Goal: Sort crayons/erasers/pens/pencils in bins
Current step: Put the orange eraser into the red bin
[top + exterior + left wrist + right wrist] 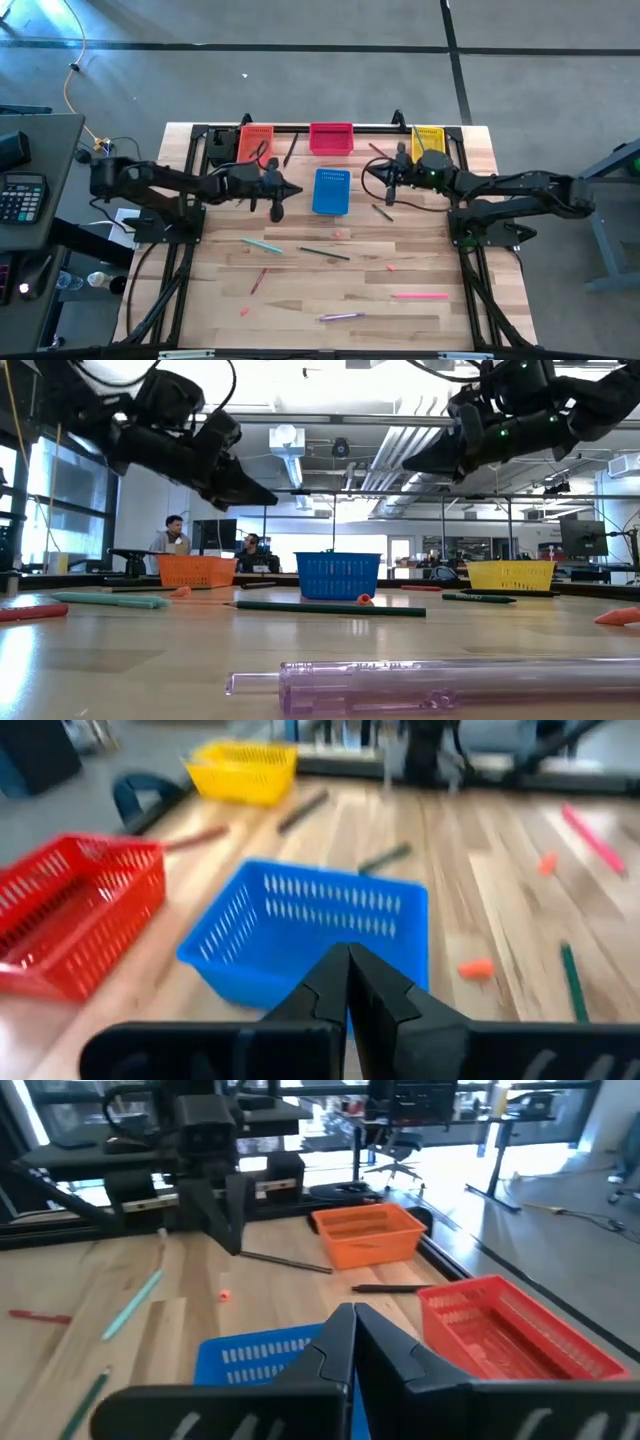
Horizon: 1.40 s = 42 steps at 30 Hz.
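Observation:
Four bins stand at the far side: orange [256, 140], red [331, 138], yellow [428, 138] and, nearer, blue [331, 190]. My left gripper [293, 190] hovers shut and empty just left of the blue bin [310, 920]. My right gripper [374, 180] hovers shut and empty just right of it [255, 1355]. On the boards lie a teal pen [262, 244], a pink pen [420, 295], a purple pen [337, 316], a dark pencil [324, 253], a red crayon [258, 280] and small erasers [340, 235].
More sticks lie near the bins: a dark pencil [383, 211] right of the blue bin, another [291, 150] between the orange and red bins, a red stick [378, 150] by the yellow bin. People sit in the room beyond the table [175, 535].

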Available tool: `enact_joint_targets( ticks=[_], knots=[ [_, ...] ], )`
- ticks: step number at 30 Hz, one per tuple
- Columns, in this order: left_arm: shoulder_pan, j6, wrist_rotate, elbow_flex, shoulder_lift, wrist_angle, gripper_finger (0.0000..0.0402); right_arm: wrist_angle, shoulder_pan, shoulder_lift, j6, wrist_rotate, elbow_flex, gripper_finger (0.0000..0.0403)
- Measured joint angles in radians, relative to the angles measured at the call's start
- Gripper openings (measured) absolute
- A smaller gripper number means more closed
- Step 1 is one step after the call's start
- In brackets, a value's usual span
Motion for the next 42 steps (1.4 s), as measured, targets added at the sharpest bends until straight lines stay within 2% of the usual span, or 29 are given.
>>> enact_joint_targets(
  ticks=[3,9,13,16,20,27,32,38,42],
  knots=[
    [-0.032,-0.009,0.0,0.048,-0.056,-0.217,0.0,0.0,0.028,0.0,-0.015,0.0,0.0,0.0],
    [-0.128,-0.115,-0.001,0.172,-0.125,-0.756,0.0,-0.006,0.073,0.0,-0.052,-0.003,0.0,0.0],
    [-0.183,-0.223,-0.082,0.215,-0.129,-0.976,0.0004,-0.01,0.099,0.0,-0.053,-0.003,0.0,0.0],
    [-0.192,-0.26,-0.118,0.221,-0.128,-1.063,0.0015,-0.01,0.118,0.0,-0.06,-0.004,0.001,0.0],
    [-0.174,-0.287,-0.183,0.219,-0.108,-1.088,0.0043,-0.01,0.136,0.0,-0.089,-0.007,0.001,0.0],
    [-0.125,-0.24,-0.161,0.219,-0.016,-0.997,0.0109,-0.027,0.143,0.0,-0.15,-0.006,0.001,0.0],
    [-0.113,-0.201,-0.182,0.219,0.079,-0.983,0.0141,-0.028,0.143,0.0,-0.148,-0.006,0.001,0.0],
    [-0.111,-0.207,-0.22,0.22,0.146,-0.965,0.0148,-0.057,0.143,0.0,-0.133,-0.006,0.001,0.0],
    [-0.111,-0.158,-0.204,0.222,0.153,-0.96,0.0125,-0.058,0.143,0.0,-0.13,-0.006,0.001,0.0]
  ],
)
